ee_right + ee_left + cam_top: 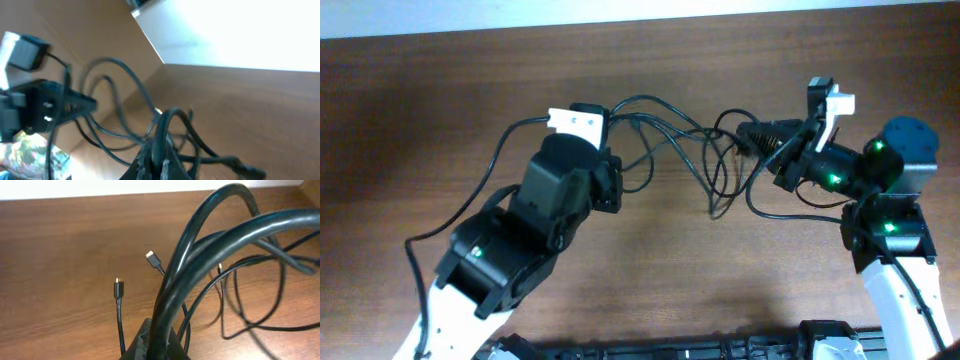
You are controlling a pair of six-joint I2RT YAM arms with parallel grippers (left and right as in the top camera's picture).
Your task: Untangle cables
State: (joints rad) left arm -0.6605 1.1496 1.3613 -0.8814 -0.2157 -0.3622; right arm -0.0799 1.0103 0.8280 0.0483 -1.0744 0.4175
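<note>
Entry: the cables, thin black cords in a loose tangle, strung between the two arms over the middle of the wooden table. Left gripper: clenched on cable strands that arc up and off to the right in its wrist view. Right gripper: clenched on the right end of the tangle, with cords fanning out from its tips. Loose parts: plug end and second plug end, beyond the left gripper and apart from each other.
</note>
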